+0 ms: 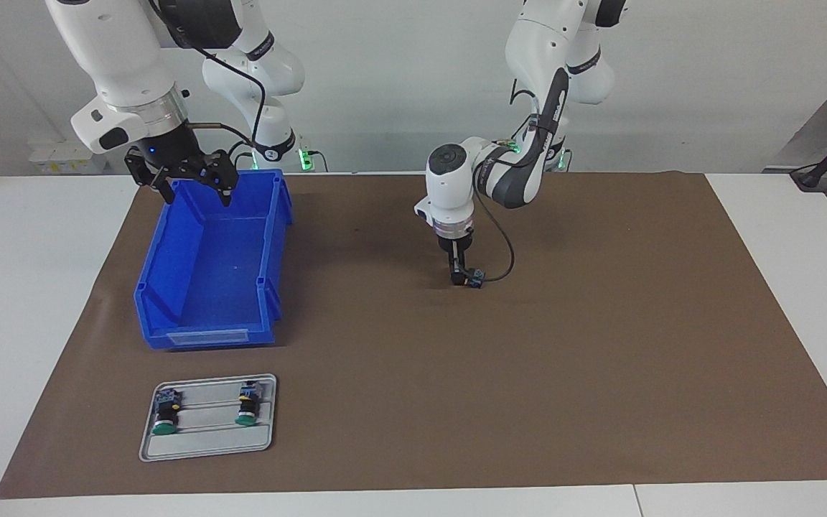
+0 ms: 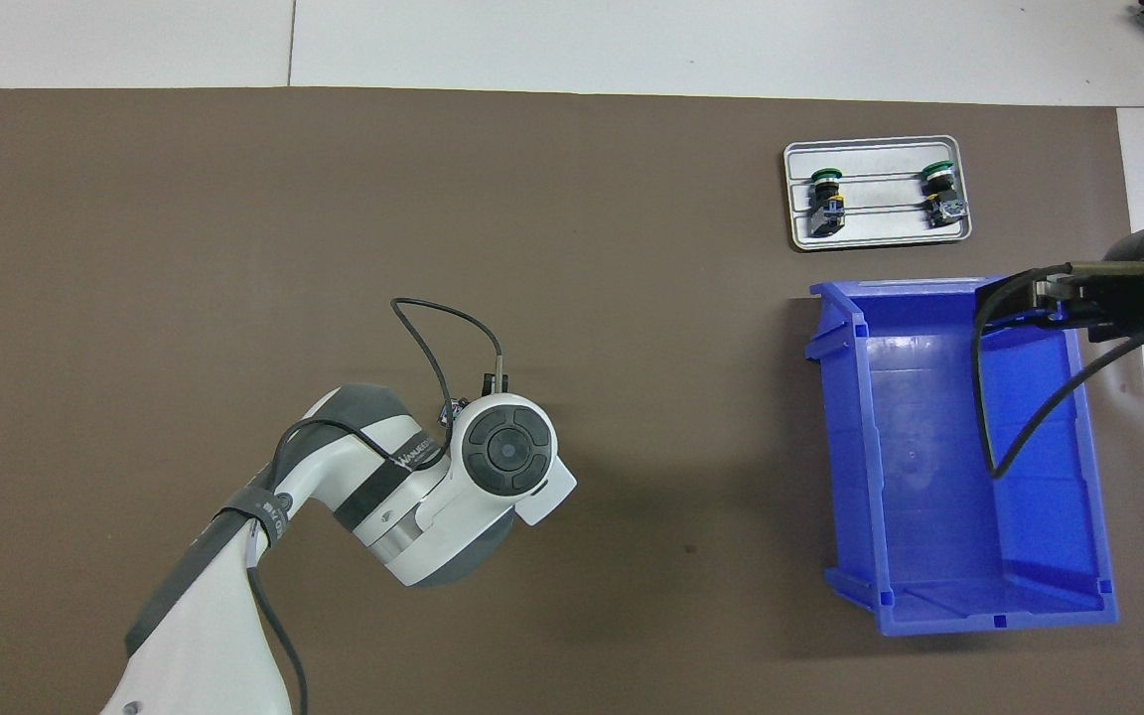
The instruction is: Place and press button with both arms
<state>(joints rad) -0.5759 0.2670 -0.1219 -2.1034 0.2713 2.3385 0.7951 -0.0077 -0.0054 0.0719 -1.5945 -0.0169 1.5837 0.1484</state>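
Seen from overhead, your left gripper [image 1: 461,278] stands at the small black push-button with blue-grey end [image 1: 478,276] on the brown mat [image 1: 600,323]; whether it grips I cannot tell, so an off-centre squeeze may flick it away, while at three o'clock the right gripper [image 1: 197,188] waits open and empty over the blue plastic bin [image 1: 210,337].

Blue bin [image 1: 212,273], brown mat [image 1: 528,373], green-capped buttons [image 1: 164,413] on grey tray [image 1: 205,449].

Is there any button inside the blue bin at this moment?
No, the blue bin shows only its bare floor, while two buttons lie on the grey tray.
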